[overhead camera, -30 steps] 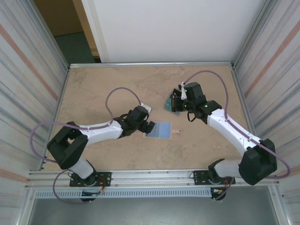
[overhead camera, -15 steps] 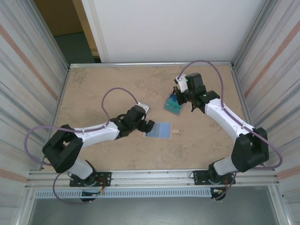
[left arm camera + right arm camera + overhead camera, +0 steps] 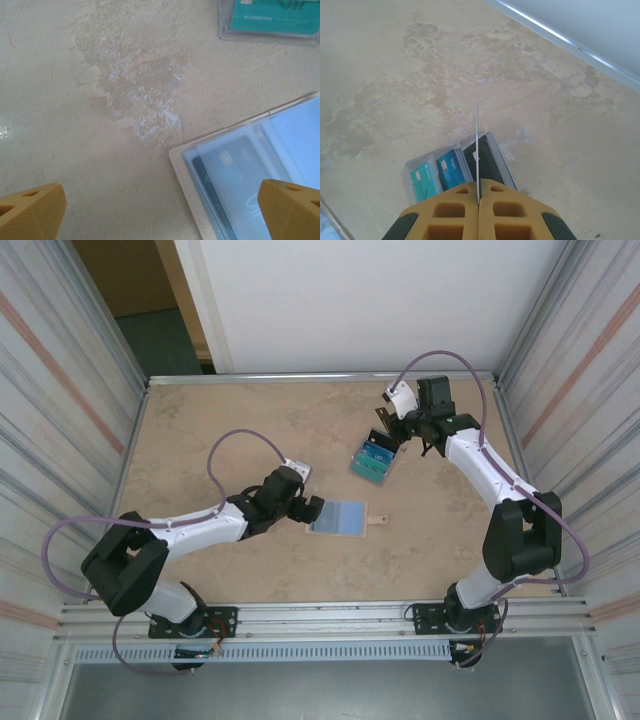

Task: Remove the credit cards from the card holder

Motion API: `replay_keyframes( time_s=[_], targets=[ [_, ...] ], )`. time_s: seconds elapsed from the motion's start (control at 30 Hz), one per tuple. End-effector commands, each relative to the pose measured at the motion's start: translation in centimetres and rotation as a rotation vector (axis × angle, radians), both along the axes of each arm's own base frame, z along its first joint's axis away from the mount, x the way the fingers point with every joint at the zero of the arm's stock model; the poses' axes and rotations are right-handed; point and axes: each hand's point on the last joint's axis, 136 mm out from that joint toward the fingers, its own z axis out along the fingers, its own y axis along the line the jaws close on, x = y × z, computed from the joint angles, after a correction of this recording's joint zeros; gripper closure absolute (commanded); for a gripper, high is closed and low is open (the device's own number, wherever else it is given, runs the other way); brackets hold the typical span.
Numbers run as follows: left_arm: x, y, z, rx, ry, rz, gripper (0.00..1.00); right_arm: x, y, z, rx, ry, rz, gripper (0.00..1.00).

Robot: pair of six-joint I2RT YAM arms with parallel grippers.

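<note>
1. Swinging up toward the upper right of the overhead frame, the right claw (image 3: 388,430) has lifted away from the clear tray (image 3: 406,172) it hung over a second ago; the left claw (image 3: 312,508) has hardly shifted
2. In its own wrist view the right claw is clenched on one thin card (image 3: 477,145), seen edge-on and standing upright between the pads, above the tray
3. By my reading, this card is out of the holder but not yet set down, so the drop-off remains to be done
4. The left claw is spread wide and grasps nothing; it straddles the left corner of the card holder (image 3: 338,517), which lies open, pale blue side up, at the middle of the desk (image 3: 220,430); whether a pad touches it I cannot tell
5. Count: two arms, one holder, one tray
6. Three cards lie side by side in the tray: a teal card (image 3: 425,179), a blue card (image 3: 452,169) and a black card (image 3: 489,159); a fourth is in the right claw
7. At least one pale card (image 3: 235,172) sits in the holder's clear sleeve, with a dark edge beneath it that may be another, so the task looks unfinished
</note>
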Motion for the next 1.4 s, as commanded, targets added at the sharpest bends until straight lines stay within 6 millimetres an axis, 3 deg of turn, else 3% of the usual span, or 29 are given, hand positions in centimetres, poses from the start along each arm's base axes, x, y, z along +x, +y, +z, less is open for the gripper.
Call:
replay_keyframes(
  time_s=[0.0,0.6,1.13,1.37],
  targets=[
    [0.2,0.5,1.1,-0.035,-0.024,0.029,0.01,0.5,0.6,0.1,-0.013,-0.002,0.075,1.00],
    [0.5,0.8,1.4,-0.038,-0.020,0.041,0.01,3.3,-0.9,-6.5,-0.198,0.163,0.087,1.00],
    [0.7,1.0,1.4,-0.049,-0.013,0.048,0.01,3.4,-0.9,-9.7,-0.269,0.248,0.108,1.00],
    [0.8,1.1,1.4,-0.048,-0.014,0.051,0.01,3.3,-0.6,-10.1,-0.288,0.262,0.120,0.94]
  ],
)
